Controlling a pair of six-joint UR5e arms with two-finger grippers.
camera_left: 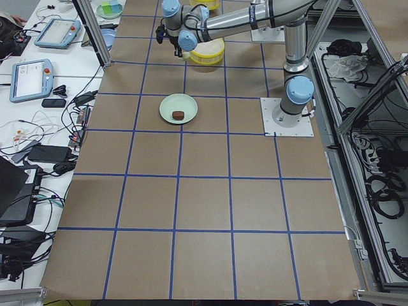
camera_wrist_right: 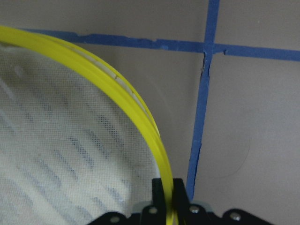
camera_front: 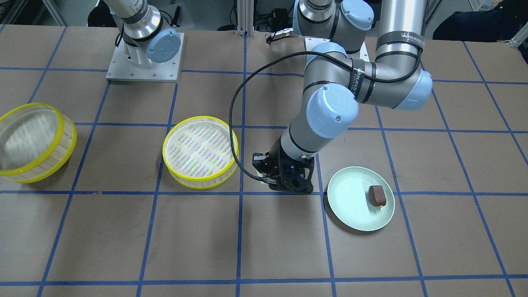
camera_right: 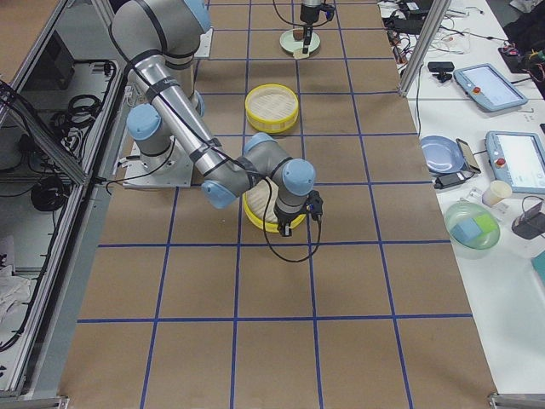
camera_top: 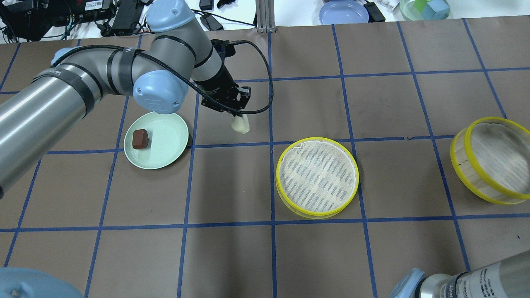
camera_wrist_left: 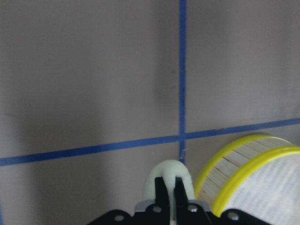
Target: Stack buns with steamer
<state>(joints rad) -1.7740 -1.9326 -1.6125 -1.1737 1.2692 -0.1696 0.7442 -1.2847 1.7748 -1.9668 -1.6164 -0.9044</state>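
Note:
My left gripper (camera_top: 239, 117) is shut on the cream-white bun (camera_top: 241, 124) and holds it above the table, between the green plate and the middle steamer tray (camera_top: 316, 178). The left wrist view shows the bun (camera_wrist_left: 168, 174) pinched between the fingers, with that tray's yellow rim (camera_wrist_left: 243, 161) just to its right. The dark brown bun (camera_top: 140, 138) lies on the pale green plate (camera_top: 167, 138). My right gripper (camera_wrist_right: 167, 187) is shut on the yellow rim of the second steamer tray (camera_top: 488, 159), which stands tilted at the far right. The middle tray holds nothing.
Blue tape lines grid the brown table. A blue plate (camera_top: 343, 11) and a bowl of coloured blocks (camera_top: 425, 8) sit beyond the table's far edge. The left arm's cable (camera_top: 265, 82) loops out beside its gripper.

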